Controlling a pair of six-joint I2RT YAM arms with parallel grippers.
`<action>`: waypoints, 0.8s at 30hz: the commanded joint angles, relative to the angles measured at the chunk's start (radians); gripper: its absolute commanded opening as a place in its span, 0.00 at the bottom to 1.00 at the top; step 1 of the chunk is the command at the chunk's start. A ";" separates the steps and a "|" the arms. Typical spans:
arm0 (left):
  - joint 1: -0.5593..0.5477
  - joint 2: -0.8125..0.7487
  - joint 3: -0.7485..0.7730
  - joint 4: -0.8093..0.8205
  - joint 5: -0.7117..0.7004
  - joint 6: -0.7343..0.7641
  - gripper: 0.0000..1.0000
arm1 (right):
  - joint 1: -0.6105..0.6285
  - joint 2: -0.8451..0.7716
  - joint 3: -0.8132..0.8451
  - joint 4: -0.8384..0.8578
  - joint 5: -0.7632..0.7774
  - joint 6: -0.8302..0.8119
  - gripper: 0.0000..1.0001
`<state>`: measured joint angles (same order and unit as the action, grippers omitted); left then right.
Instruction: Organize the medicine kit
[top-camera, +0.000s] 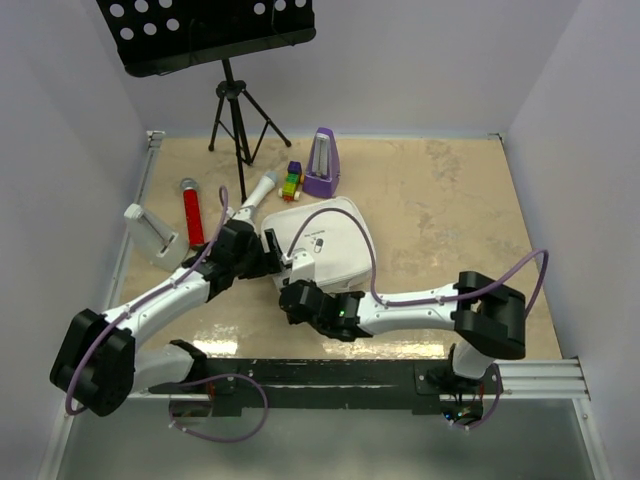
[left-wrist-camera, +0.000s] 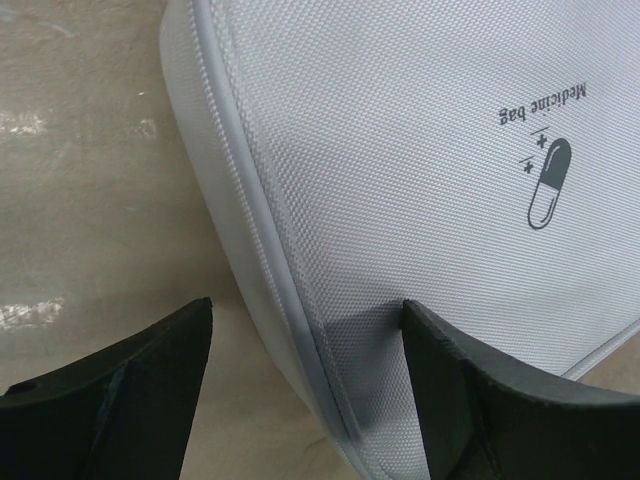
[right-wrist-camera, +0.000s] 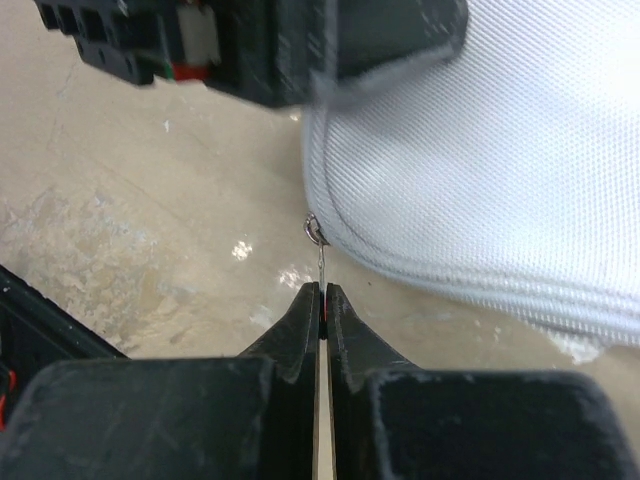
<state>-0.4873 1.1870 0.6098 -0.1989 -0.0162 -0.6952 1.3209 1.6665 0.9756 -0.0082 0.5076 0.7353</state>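
Note:
The medicine kit (top-camera: 325, 245) is a white woven case with a capsule logo (left-wrist-camera: 548, 185), lying closed in the middle of the table. My left gripper (top-camera: 268, 256) is open at the kit's left edge. In the left wrist view (left-wrist-camera: 305, 335) its jaws straddle the kit's corner (left-wrist-camera: 330, 300), one finger (left-wrist-camera: 500, 400) over the lid and the other (left-wrist-camera: 130, 385) over the table. My right gripper (top-camera: 296, 297) is at the kit's near-left corner. In the right wrist view (right-wrist-camera: 322, 288) it is shut on the thin metal zipper pull (right-wrist-camera: 320, 258).
A purple metronome (top-camera: 321, 163) and a coloured block toy (top-camera: 291, 182) stand behind the kit. A red tube (top-camera: 192, 214), a grey-white microphone (top-camera: 258, 190) and a white holder (top-camera: 150, 235) lie to the left. A music stand (top-camera: 236, 110) stands at the back left.

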 joint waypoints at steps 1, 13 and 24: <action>0.015 0.065 -0.019 -0.007 -0.093 0.042 0.76 | 0.009 -0.097 -0.100 -0.058 0.017 0.102 0.00; 0.055 0.143 -0.016 0.039 -0.065 0.079 0.55 | -0.020 -0.330 -0.273 -0.247 0.146 0.426 0.00; 0.056 0.178 0.007 0.032 -0.062 0.106 0.51 | -0.307 -0.582 -0.497 -0.110 0.008 0.408 0.00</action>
<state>-0.4782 1.3140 0.6392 -0.0578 0.1345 -0.6975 1.1389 1.1908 0.5732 -0.0727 0.5171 1.1481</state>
